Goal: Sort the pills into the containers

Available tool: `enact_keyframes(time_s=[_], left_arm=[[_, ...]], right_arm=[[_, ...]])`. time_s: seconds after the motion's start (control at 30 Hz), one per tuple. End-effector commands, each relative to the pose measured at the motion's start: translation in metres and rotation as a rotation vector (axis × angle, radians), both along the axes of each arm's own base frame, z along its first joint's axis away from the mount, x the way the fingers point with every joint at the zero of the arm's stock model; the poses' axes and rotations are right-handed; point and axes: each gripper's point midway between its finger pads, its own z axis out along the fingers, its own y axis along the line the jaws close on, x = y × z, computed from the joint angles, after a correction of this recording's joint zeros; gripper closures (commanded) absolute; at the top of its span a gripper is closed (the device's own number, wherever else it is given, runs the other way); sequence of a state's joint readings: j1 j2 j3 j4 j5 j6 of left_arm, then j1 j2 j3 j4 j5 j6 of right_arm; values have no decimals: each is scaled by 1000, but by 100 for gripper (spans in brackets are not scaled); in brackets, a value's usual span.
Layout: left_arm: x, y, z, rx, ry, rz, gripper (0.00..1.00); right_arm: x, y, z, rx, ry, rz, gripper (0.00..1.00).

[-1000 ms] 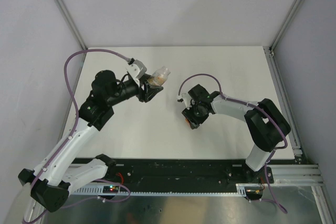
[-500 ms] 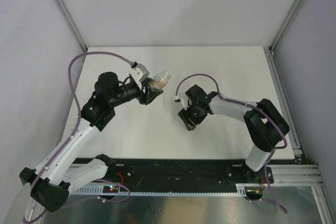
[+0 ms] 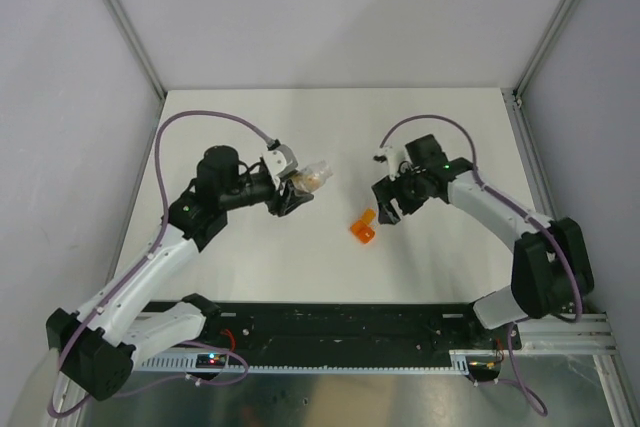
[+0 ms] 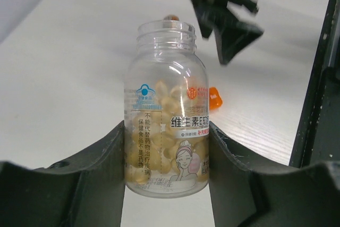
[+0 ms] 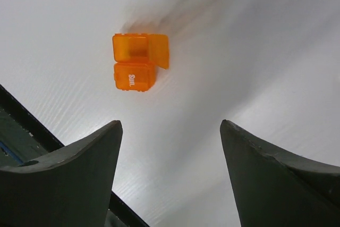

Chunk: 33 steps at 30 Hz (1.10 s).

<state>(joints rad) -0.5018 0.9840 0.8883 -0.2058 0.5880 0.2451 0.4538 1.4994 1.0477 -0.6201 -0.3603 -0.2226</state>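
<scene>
Far left: left gripper (image 3: 290, 194), clenched on the clear vial (image 4: 167, 115), a finger pressed to each side, hiding the lower flanks. Uncapped at the mouth, tipped toward the right in the top view. Inside, pale yellow pills (image 4: 166, 159) up to about mid-height, partly masked by the printed label (image 4: 186, 147).

Midway on the white table (image 3: 450, 127): the orange box (image 3: 362, 228), touching neither gripper, one cell's lid flipped open, the other shut and marked "Sun." Cannot tell the open cell's contents.

Right: right gripper (image 5: 170, 128), released, fingers spread wide with only bare table between, finger bases cut off by the frame's edge.
</scene>
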Motion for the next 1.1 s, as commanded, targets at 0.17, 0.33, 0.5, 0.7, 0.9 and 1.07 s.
enact_keyframes(time_s=[0.17,0.33,0.5,0.7,0.9,1.07], left_arm=[[5,-14,-52,117,6,-76,100],[8,-22,-74,161,36,-93,100],[10,-30,-98,216,73,-105,100],[14,-40,-125,282,114,-116,100],[16,-51,-141,325,135,-136,100],[17,-56,-152,364,141,-150,100]], right_arm=[[14,-36,70,120,-206,-71,9],[23,-63,93,120,-324,-157,2],[27,-89,112,117,-410,-269,1],[27,-107,123,104,-486,-364,1],[14,-98,120,166,-447,-328,0],[10,-96,111,188,-427,-294,1]])
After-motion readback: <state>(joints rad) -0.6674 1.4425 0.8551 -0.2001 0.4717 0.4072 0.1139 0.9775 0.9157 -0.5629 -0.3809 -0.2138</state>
